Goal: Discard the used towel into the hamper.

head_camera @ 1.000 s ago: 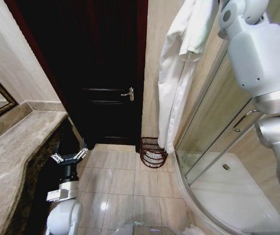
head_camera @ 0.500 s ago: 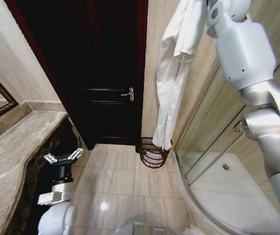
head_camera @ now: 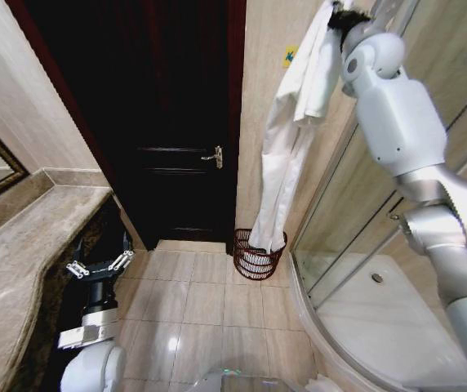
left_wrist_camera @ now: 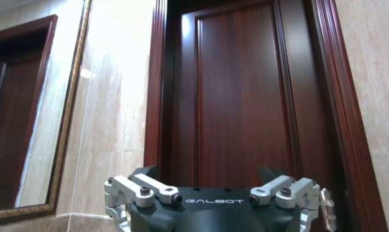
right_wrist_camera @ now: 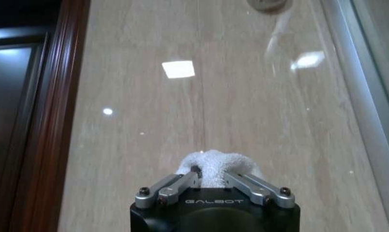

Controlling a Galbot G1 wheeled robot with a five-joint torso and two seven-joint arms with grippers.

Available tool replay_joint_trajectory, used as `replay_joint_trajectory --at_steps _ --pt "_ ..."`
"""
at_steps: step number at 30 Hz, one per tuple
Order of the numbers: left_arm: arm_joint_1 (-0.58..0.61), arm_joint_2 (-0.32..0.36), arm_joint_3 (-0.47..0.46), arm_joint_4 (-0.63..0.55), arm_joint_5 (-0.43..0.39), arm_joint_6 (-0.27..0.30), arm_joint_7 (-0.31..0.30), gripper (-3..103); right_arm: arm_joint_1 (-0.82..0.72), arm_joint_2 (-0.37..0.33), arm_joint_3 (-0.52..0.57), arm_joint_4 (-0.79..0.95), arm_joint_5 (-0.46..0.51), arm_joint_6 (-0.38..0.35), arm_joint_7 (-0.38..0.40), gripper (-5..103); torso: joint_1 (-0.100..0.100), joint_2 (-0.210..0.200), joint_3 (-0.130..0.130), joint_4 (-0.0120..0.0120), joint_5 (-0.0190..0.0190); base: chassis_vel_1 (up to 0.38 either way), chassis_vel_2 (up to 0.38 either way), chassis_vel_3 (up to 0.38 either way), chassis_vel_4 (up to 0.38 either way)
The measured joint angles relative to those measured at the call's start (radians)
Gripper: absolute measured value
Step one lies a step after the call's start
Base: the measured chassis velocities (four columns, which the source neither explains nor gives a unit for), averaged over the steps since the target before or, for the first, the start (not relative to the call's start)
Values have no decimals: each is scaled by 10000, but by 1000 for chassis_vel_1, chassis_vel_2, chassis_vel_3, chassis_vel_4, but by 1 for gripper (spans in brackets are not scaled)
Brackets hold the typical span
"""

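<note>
A bathroom seen from the robot's head, looking down at a pale tiled floor (head_camera: 209, 302). The right gripper (right_wrist_camera: 211, 181) is raised high against the beige stone wall, its two fingers pinched on a bunch of long white terry towel (head_camera: 286, 155). The towel hangs straight down from that grip along the wall, and its lower end dips into the round open-weave hamper of dark reddish-brown bars (head_camera: 259, 255). So the hamper stands on the floor directly beneath the raised gripper, far below it, in the corner between the dark wooden door (head_camera: 168, 122) and the curved glass shower enclosure (head_camera: 356, 245).

The left gripper (head_camera: 99, 266) is held low beside the mottled stone vanity counter (head_camera: 29, 253), its fingers spread wide with nothing between them, pointing toward the door.

Open floor runs between the counter edge on the left and the shower's curved threshold on the right, narrowing toward the door. The hamper sits just beside the shower glass and close to the door frame.

"GALBOT" is printed in white on the black body of each gripper. A small yellow sticker (head_camera: 290, 55) is on the wall high near the towel; its marking is too small to read.
</note>
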Motion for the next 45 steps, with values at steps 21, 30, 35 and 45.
replay_joint_trajectory --at_steps 21,30,35,45 --pt "-77 -41 294 332 203 -113 1 100 -2808 -1598 885 2332 -93 73 6 3 0 0 0 -2 4 0 0 0 0" --pt "-250 -140 538 650 409 -80 8 100 -3921 -1778 1496 2914 -121 42 -39 3 0 0 0 0 0 0 0 0 0" --pt "-262 -203 649 726 525 -77 7 100 -4528 -1711 1716 3278 -249 -23 66 3 0 0 0 0 2 0 0 0 0" --pt "-234 -476 914 592 929 -35 6 100 -5032 -1032 1738 3183 -611 -25 39 3 0 0 0 1 1 0 0 0 0"
